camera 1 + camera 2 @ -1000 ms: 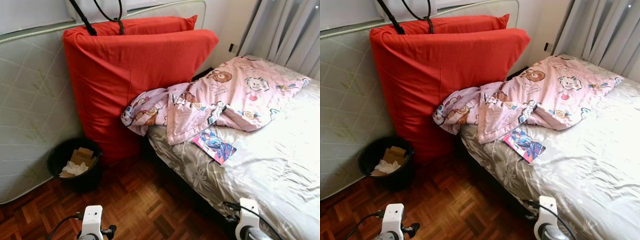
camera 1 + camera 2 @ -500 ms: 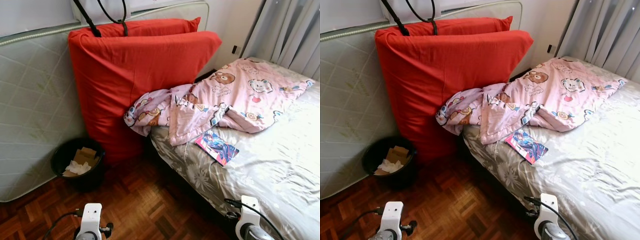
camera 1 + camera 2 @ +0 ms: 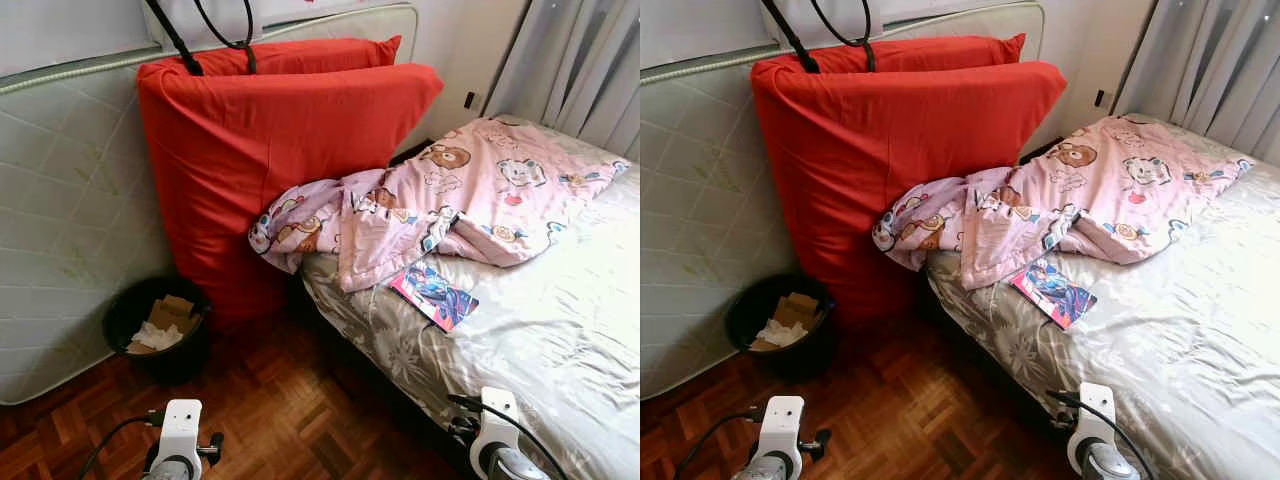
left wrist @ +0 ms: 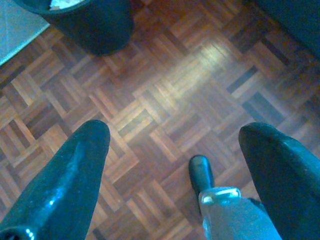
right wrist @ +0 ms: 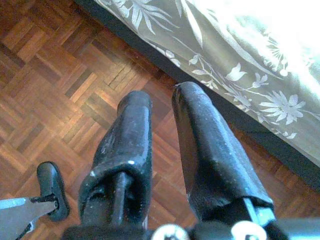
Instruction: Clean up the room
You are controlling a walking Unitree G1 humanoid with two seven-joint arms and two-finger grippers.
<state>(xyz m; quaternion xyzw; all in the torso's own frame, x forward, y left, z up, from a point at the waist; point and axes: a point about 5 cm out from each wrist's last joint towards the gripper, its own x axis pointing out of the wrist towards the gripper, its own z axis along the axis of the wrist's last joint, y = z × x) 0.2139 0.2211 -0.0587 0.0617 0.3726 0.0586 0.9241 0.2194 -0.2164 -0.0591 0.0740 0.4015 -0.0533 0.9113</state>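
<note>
A crumpled pink cartoon-print blanket (image 3: 440,195) lies across the head of the bed (image 3: 560,330) and hangs over its edge. A colourful comic book (image 3: 433,294) rests on the grey floral bedspread just below the blanket. On the parquet to the left stands a black waste bin (image 3: 155,325) holding paper and cardboard. Both arms hang low, with the wrists at the bottom of the eye views. My left gripper (image 4: 175,130) is open over the floor, near the bin (image 4: 85,22). My right gripper (image 5: 160,95) is shut on nothing beside the bed's edge (image 5: 240,60).
Two big red cushions (image 3: 280,150) lean upright against a white quilted mattress (image 3: 70,200) at the wall, between the bin and the bed. Grey curtains (image 3: 580,60) hang at the back right. Parquet floor (image 3: 290,400) lies open in front of me.
The camera has shifted slightly, so the whole scene sits a little further right than a second ago. The blanket, book and bin have not moved.
</note>
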